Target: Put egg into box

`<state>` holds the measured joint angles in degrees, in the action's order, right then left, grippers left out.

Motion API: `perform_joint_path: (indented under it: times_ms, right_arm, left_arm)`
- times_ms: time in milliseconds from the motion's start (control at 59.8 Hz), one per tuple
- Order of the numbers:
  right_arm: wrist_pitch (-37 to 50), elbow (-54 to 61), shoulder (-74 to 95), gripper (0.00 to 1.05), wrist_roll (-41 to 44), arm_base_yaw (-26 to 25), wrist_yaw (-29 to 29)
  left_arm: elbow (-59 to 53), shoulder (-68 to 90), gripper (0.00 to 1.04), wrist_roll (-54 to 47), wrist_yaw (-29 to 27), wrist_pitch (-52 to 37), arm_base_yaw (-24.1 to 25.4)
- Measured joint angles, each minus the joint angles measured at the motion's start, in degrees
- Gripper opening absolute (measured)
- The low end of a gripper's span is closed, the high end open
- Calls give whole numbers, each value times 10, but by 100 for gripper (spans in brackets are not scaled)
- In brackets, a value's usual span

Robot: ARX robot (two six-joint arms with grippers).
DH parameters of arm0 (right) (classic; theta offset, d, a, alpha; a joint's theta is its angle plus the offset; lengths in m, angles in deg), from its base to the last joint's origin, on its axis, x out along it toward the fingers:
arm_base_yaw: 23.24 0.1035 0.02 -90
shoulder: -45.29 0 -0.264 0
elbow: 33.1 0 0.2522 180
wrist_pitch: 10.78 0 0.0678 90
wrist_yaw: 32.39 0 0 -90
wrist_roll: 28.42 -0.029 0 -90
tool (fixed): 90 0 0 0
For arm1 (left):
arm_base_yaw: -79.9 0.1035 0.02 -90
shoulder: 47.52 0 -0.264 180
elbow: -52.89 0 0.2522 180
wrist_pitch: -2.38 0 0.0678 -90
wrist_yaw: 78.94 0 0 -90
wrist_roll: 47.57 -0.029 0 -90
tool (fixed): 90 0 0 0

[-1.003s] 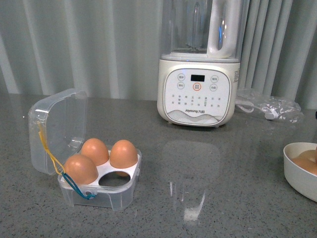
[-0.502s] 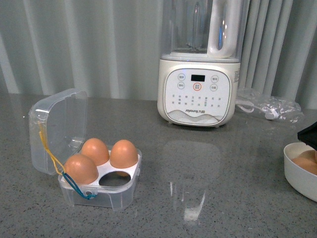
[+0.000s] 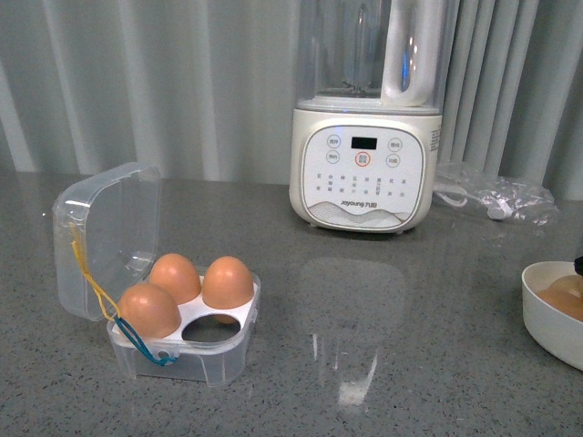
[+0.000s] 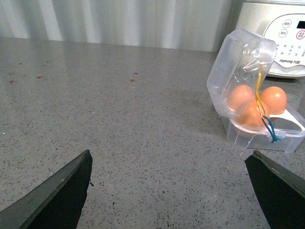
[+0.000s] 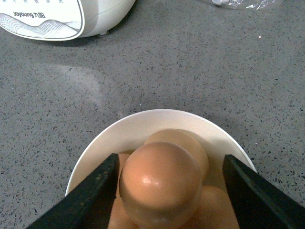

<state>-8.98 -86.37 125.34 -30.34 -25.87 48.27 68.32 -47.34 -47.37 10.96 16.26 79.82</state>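
On my left pincer (image 4: 170, 155) the two fingers (image 4: 57, 195) are matte black wedges, broad at the base, narrowing to blunt tips. My right pincer (image 5: 170, 160) carries the same flat-faced black fingers (image 5: 255, 198), a faint sheen along their edges.

I'm looking at a grey speckled counter (image 3: 392, 309). On its left stands the clear box (image 3: 219, 364), lid tipped up, and at the back in the middle a cream blender (image 3: 363, 173) with a crumpled clear plastic bag (image 3: 501, 196) just to its right. A white bowl (image 3: 545, 320) sits at the near right, well apart from the box.
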Motion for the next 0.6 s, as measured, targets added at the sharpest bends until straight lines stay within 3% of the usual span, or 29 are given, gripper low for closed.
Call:
perform_joint_path:
  times_ms: [435, 602]
  right_arm:
    - [-4, 0, -40, 3, 6, 8, -2]
    - [-6, 0, -42, 3, 7, 8, -2]
  left_arm:
    - [0, 0, 98, 0, 0, 0, 0]
    - [0, 0, 98, 0, 0, 0, 0]
